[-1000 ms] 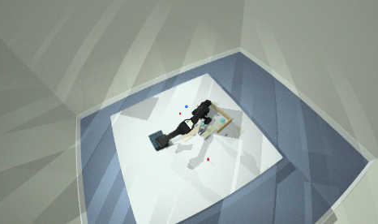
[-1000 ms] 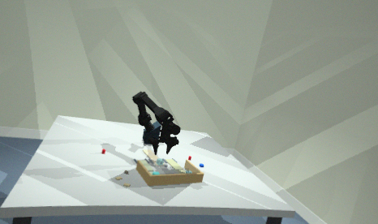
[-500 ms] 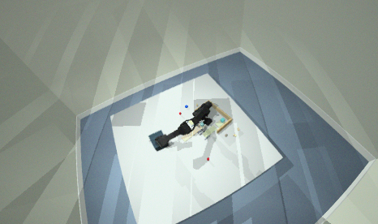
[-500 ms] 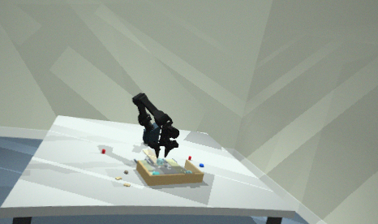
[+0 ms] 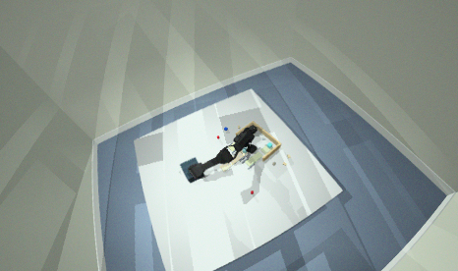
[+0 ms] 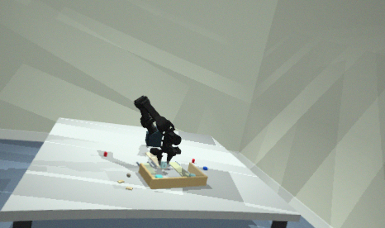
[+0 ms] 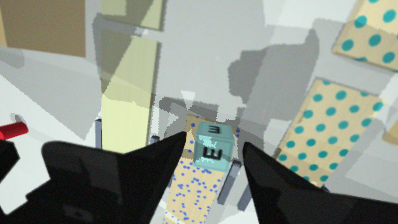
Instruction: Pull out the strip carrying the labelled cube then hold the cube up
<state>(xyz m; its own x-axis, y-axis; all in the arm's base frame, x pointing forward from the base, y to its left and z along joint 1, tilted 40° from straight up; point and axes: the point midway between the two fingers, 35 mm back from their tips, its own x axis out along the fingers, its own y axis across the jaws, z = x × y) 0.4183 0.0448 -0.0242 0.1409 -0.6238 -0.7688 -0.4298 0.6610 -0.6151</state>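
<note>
The labelled cube point(image 7: 214, 147) point(image 6: 163, 164) is teal with a black E. It sits on the far end of the blue-speckled strip point(image 7: 192, 192), which shows no gap in the wrist view. The teal-dotted strip point(image 7: 332, 132) on the right and the pale yellow-green strip point(image 7: 127, 95) on the left each show a gap between two pieces. My gripper point(image 7: 214, 141) point(image 6: 163, 163) is partly open, with one finger on each side of the cube and visible space beside both. The strip's near end is cut off in the wrist view.
A wooden frame point(image 5: 268, 133) point(image 6: 178, 182) stands around the far side of the strips. Other teal blocks point(image 5: 269, 145) point(image 6: 159, 176) lie inside it. Short grey posts point(image 7: 229, 185) flank the strips. A red cylinder point(image 5: 252, 192) point(image 6: 106, 154) and a blue piece point(image 5: 226, 129) point(image 6: 205, 168) lie outside.
</note>
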